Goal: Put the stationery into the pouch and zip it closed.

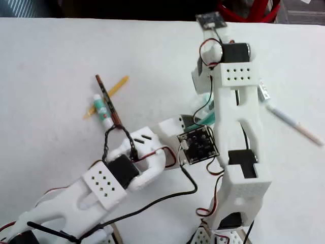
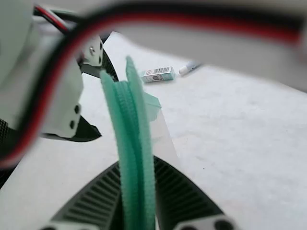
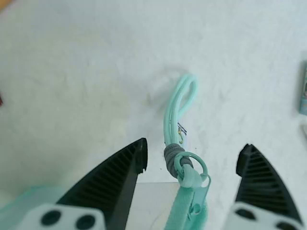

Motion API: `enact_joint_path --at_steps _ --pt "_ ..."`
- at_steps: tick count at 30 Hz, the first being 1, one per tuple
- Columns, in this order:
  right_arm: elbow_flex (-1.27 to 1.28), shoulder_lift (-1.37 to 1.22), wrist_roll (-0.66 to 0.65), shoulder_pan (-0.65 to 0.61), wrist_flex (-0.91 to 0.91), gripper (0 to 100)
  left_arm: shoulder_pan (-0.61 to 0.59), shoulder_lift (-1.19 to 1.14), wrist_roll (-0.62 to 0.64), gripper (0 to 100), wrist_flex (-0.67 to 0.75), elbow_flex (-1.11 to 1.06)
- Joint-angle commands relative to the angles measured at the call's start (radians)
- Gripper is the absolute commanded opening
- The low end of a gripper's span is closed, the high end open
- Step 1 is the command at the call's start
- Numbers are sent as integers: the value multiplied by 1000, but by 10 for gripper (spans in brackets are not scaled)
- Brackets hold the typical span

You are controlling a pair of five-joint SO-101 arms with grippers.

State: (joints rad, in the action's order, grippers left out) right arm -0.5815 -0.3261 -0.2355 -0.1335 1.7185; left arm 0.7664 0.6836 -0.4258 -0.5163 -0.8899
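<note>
Pouch, clear soft plastic w/ mint-green zip: light, floppy; edge clenched by left gripper. Mint ring zip pull at pouch end, prob. best hold, straddled by released right gripper.

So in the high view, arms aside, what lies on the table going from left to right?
white-and-green tube → teal pouch → small white box → white pen

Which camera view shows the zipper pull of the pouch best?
The right wrist view: the zipper pull lies clear inside the open right hand. The left wrist view gives the pouch as a green zip edge; the high view, a green sliver between the arms.
</note>
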Motion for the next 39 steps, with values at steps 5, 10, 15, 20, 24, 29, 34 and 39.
enact_joint_path --at_steps 5,10,15,20,24,29,34,39 --pt "126 31 -150 104 7 218 -2 -22 -8 23 -6 -43" --pt "249 28 -207 111 7 217 2 -24 -6 23 -6 -44" --pt "264 38 -253 154 7 202 7 -27 -6 23 -8 -44" --pt "272 39 -262 165 7 83 18 -28 -6 23 -9 -46" --pt "292 41 -301 160 7 104 18 -28 -6 23 -14 -46" --pt "233 39 -295 137 -1 202 22 -28 -11 23 -6 -66" --pt "196 36 -295 84 -1 209 68 -30 -14 23 -12 -87" --pt "244 35 -258 41 -1 209 91 -28 -12 23 -51 -112"
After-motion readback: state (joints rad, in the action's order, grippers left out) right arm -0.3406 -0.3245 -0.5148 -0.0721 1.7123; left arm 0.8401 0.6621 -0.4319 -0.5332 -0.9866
